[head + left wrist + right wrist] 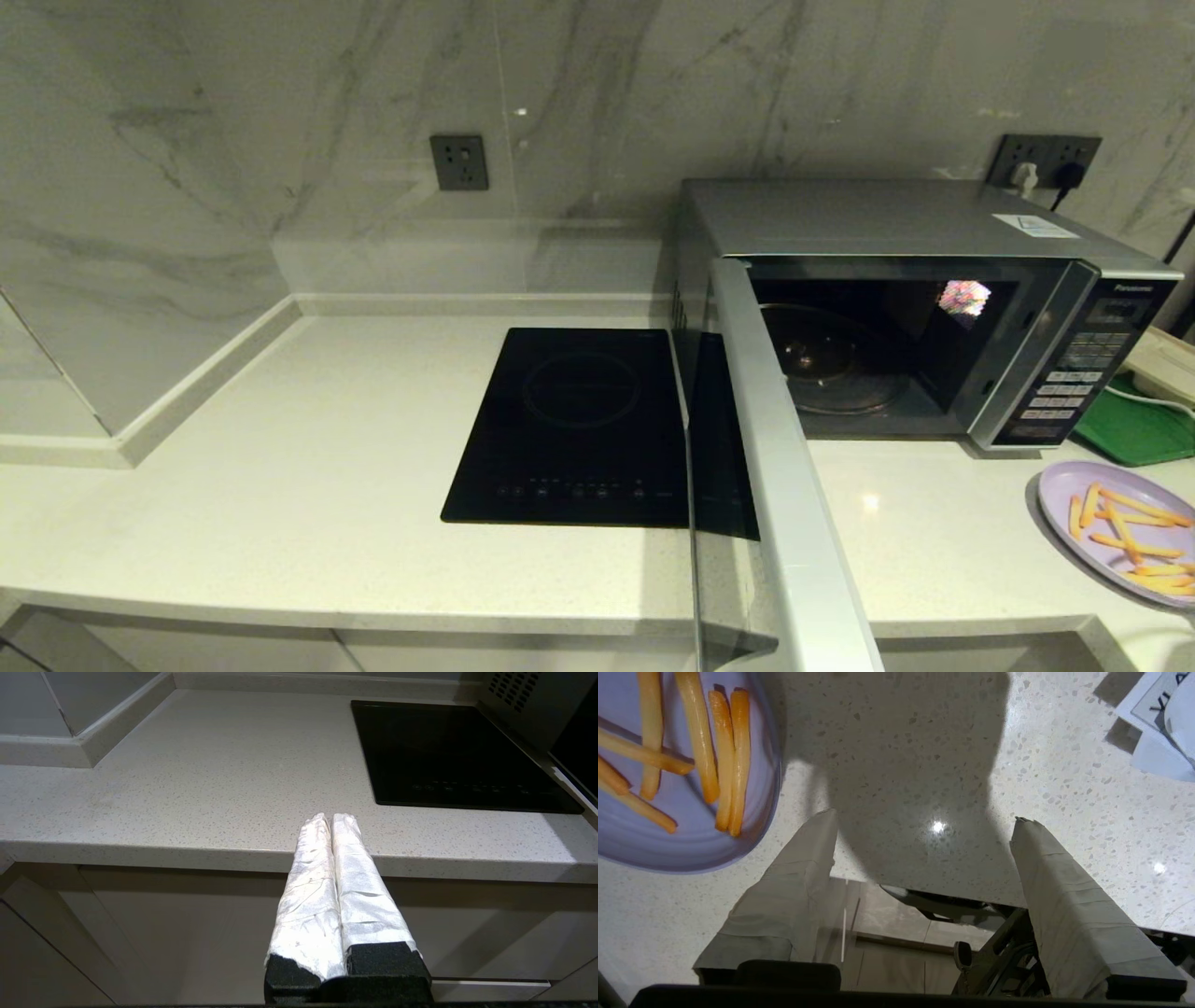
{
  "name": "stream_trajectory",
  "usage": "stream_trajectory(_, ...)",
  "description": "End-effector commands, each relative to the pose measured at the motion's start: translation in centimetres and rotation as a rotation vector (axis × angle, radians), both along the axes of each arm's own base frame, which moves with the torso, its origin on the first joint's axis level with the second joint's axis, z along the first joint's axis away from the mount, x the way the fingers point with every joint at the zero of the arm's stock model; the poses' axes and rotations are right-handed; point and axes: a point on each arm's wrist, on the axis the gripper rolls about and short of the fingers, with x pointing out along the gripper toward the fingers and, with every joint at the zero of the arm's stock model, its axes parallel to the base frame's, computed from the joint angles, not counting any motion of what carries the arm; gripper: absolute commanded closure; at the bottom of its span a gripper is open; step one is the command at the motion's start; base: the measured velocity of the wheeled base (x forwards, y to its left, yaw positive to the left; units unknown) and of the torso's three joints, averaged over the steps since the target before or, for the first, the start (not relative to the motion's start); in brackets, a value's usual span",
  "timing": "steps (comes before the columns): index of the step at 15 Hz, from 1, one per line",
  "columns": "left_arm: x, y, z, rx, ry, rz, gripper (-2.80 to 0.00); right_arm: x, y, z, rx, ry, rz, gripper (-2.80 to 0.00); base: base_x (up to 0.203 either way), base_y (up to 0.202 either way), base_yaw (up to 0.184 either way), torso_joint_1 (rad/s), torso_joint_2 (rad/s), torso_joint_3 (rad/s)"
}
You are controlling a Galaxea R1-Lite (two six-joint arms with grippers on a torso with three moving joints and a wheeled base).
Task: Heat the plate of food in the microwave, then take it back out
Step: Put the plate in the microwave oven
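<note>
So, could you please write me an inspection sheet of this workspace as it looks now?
Surface: pale speckled countertop, bare in front of the microwave.
Job's things: microwave with door swung wide open, cavity holds only the glass turntable; plate of food on the counter at the right, not yet inside.
Clutter: black induction hob; green tray beside the microwave.
Grippers: left end effector shut, parked before the counter edge; right end effector open, holding nothing, beside the plate.
Cables: two plugs in the wall socket behind the microwave.
Surroundings: marble-look wall, one free socket.
</note>
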Motion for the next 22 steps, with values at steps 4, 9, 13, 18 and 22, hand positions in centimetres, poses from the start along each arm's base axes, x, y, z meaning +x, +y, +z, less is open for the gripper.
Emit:
stream_trajectory(4, 0.0, 0.0, 0.0, -0.001, -0.001, 0.001, 0.00, 2.8, -0.5, -1.9, -0.002, 0.007, 0.050, -2.80, 0.000, 0.000, 0.000, 0.000, 0.00, 0.000)
stream_trajectory(9, 0.0, 0.0, 0.0, -0.001, -0.001, 0.001, 0.00, 5.8, -0.7, -2.8, -0.017, 0.019, 0.059, -2.80, 0.000, 0.000, 0.000, 0.000, 0.00, 0.000)
stream_trajectory(13, 0.0, 0.0, 0.0, -0.001, -0.001, 0.001, 0.00, 6.4, -1.0, -3.4, -0.022, 0.030, 0.049, -2.80, 0.000, 0.000, 0.000, 0.000, 0.00, 0.000)
stream_trajectory(18, 0.0, 0.0, 0.0, -0.001, -0.001, 0.001, 0.00, 6.7, -1.4, -4.4, -0.019, 0.032, 0.035, -2.80, 0.000, 0.000, 0.000, 0.000, 0.00, 0.000)
stream_trajectory(22, 0.0, 0.0, 0.0, -0.001, -0.001, 0.001, 0.00, 6.8, -1.5, -5.1, -0.007, 0.045, 0.033, -2.80, 0.000, 0.000, 0.000, 0.000, 0.00, 0.000)
